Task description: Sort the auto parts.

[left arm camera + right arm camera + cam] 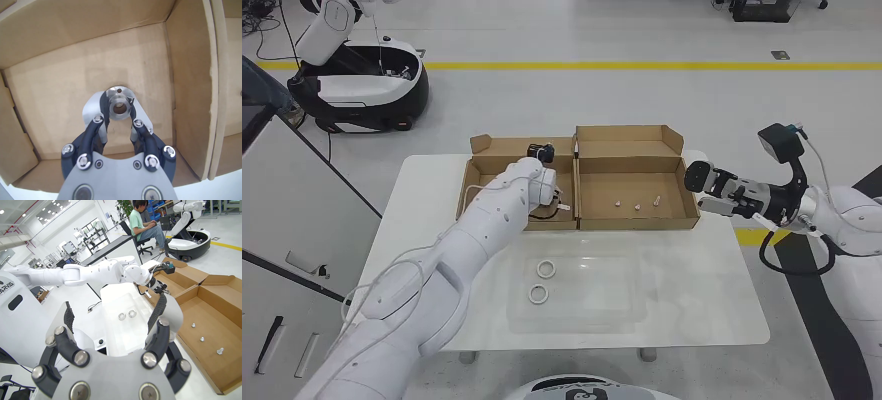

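The left gripper (118, 108), fingers opening around a flanged bushing (124, 94), is low inside the left cardboard box (474, 185) on the white counter (712, 290), the right gripper (115, 302) hangs with fingers apart beside the right cardboard box (632, 180), two rings (546, 268) lie in the clear tray (592, 295), and three small fittings (638, 204) lie in that right box.
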Controlling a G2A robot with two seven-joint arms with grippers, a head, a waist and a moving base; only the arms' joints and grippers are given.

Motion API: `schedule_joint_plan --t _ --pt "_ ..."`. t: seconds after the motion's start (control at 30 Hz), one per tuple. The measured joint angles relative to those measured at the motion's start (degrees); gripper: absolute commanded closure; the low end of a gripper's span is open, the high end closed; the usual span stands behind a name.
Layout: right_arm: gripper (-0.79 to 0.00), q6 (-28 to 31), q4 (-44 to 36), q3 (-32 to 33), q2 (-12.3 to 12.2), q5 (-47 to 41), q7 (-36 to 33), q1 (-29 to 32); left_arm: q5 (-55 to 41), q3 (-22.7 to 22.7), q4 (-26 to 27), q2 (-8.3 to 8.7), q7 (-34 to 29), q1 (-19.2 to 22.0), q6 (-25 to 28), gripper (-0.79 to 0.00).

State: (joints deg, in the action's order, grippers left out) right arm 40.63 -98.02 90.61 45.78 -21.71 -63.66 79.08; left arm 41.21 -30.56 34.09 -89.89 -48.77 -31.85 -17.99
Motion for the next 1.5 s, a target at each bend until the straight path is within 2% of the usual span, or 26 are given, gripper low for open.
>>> schedule_joint_plan --t 0.27,0.4,0.47,0.63,0.9,1.1,1.27,1.5 --pt "-0.785 0.0 0.0 0.0 0.0 0.0 0.0 0.0 1.4 -1.9 1.9 0.52 0.9 0.3 -0.1 -0.785" --pt "-0.785 0.0 0.0 0.0 0.0 0.0 0.0 0.0 6.0 -1.9 7.3 2.12 -0.9 0.5 7.5 -0.785" --pt "-0.785 0.0 0.0 0.0 0.0 0.0 0.0 0.0 8.0 -2.6 10.2 3.11 -2.5 0.1 9.6 -0.785" --pt "-0.785 0.0 0.0 0.0 0.0 0.0 0.0 0.0 11.8 -6.8 22.0 6.87 -6.5 -3.2 14.5 -0.785" --pt "-0.785 0.0 0.0 0.0 0.0 0.0 0.0 0.0 12.5 -18.0 44.9 13.19 -15.9 -13.3 29.7 -0.785" --pt "-0.785 0.0 0.0 0.0 0.0 0.0 0.0 0.0 9.5 -22.8 56.6 15.61 -25.6 -18.4 36.7 -0.785" --pt "-0.785 0.0 0.0 0.0 0.0 0.0 0.0 0.0 4.6 -22.9 62.6 16.86 -32.4 -19.8 41.8 -0.785" --pt "-0.785 0.0 0.0 0.0 0.0 0.0 0.0 0.0 -1.7 -16.4 65.0 19.78 -32.1 -17.0 41.4 -0.785"
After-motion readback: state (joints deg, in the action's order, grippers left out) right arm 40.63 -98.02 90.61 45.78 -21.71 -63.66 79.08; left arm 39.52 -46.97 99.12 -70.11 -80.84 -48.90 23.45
